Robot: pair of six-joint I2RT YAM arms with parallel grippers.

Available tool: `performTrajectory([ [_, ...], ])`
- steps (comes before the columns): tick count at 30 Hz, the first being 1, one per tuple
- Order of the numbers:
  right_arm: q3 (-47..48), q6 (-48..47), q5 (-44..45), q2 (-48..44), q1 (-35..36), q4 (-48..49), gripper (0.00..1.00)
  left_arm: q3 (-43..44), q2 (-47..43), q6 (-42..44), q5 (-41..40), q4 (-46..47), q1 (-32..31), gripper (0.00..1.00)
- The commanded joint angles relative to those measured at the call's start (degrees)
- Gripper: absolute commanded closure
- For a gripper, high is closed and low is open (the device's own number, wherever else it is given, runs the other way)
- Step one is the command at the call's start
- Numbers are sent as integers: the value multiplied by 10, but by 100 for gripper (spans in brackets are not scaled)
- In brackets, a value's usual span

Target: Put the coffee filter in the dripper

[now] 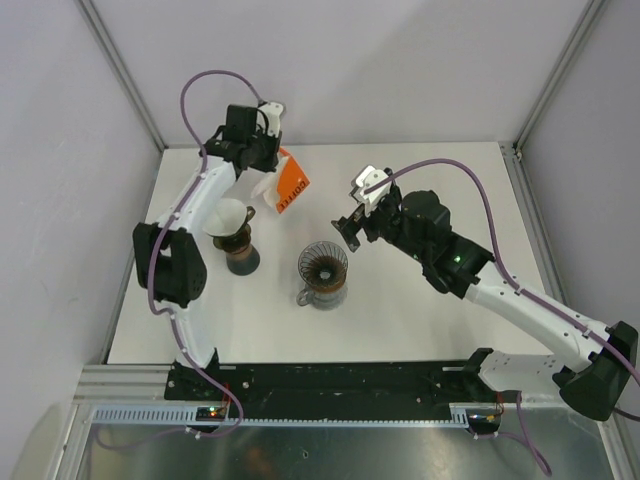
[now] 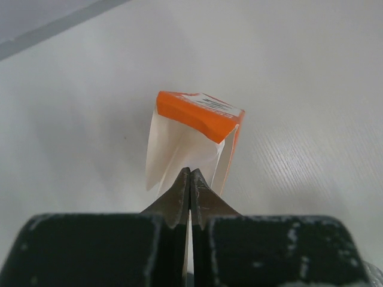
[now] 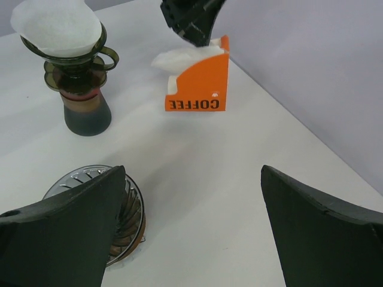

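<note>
Two drippers are standing on one table [image 1: 420,310]: a filter-lined dripper [image 1: 228,216] and a bare dripper [image 1: 323,266]. One orange filter box [image 1: 291,184] is holding filters [image 3: 185,58] too tightly packed to count. A left gripper [image 2: 190,176] and a right gripper [image 3: 192,173] are hanging above, making two.

Two white-shelled arms on show, the left arm [image 1: 200,200] and the right arm [image 1: 535,312], each with chunky black joint housings and a purple cable [image 1: 205,80] looping along it. A green light [image 1: 458,261] glows on the right arm's black housing. Up close, the left gripper [image 2: 190,174] shows matt black fingers [image 2: 173,206] tapering to thin wedges, the block behind them flecked pale, possibly scuffs or dust.
</note>
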Motion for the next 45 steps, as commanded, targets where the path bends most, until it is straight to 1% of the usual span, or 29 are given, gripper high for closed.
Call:
performTrajectory([
  [1,2,17,6,-9,5,15,1,-3,36,-2,23,5,0,100],
  [8,2,13,7,-5,5,14,1,-11,59,10,31,6,-13,100],
  [11,2,12,6,-4,5,15,1,-10,57,13,16,6,-14,100],
  [16,3,13,4,-3,6,15,1,-24,36,17,1,5,-14,100],
  [20,2,26,17,4,6,20,1,-34,1,7,-1,5,-14,100],
  [23,3,61,39,16,5,35,1,-34,-36,-20,-1,6,-14,100],
  [26,3,104,64,34,6,83,1,-30,-72,-48,12,6,-14,100],
  [32,3,189,116,83,16,192,1,-38,-143,-130,48,6,-14,100],
  [35,10,199,146,111,30,250,2,-54,-175,-173,61,6,-14,100],
  [37,26,201,163,132,40,269,3,-67,-193,-196,69,6,-14,100],
  [40,62,219,176,179,50,280,6,-85,-224,-227,66,5,-20,100],
  [45,93,228,175,223,56,292,10,-97,-253,-236,50,6,-39,100],
])
